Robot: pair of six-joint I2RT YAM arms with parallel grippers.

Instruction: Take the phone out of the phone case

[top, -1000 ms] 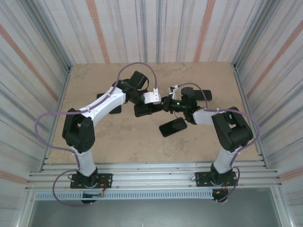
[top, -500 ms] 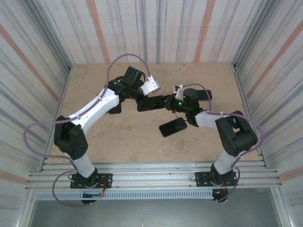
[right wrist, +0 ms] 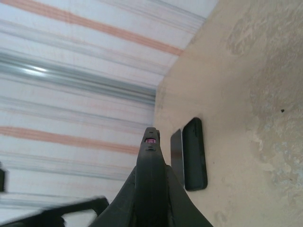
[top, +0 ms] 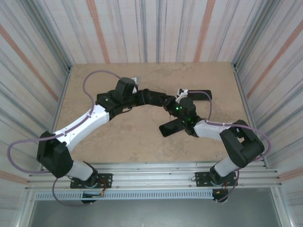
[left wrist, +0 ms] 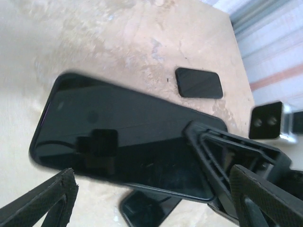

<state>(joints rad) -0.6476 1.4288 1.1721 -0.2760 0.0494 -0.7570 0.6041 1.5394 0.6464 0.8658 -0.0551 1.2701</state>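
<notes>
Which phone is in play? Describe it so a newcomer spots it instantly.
On the tan table, look mid-table where the two arms meet. The black phone hangs above the surface, clamped at one end by the right gripper, with the left gripper open near it. Unlike it, the near slab and the far slab lie flat on the table.

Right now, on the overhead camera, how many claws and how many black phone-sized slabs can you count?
Claws: 2, left claw and right claw
Black slabs: 5, held slab, near slab on the table, far slab on the table, two at the left partly hidden by the left arm
Total: 7
</notes>
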